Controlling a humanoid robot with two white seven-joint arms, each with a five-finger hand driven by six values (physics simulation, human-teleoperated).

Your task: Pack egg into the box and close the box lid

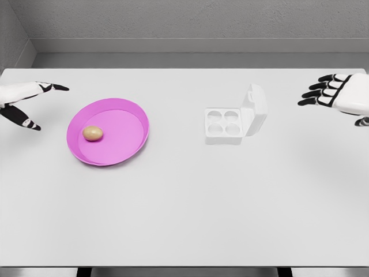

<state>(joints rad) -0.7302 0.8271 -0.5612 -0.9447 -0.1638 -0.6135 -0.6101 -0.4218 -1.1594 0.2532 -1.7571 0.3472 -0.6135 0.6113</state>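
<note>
Bench: white table (184, 219), grey wall.
Egg: small tan egg (92, 133) loose on round magenta plate (130, 112), left edge; we fear rolling.
Box: white four-cup carton (223, 124), lid up.
Hands: left hand (23, 101), right hand (340, 95) both spread, empty.

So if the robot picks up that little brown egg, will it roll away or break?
The small tan egg is rounded and smooth, so it would probably roll if nudged, though the raised rim of the round pink plate should stop it. It looks light, and is likely fragile, so the fingers should probably squeeze gently.
</note>
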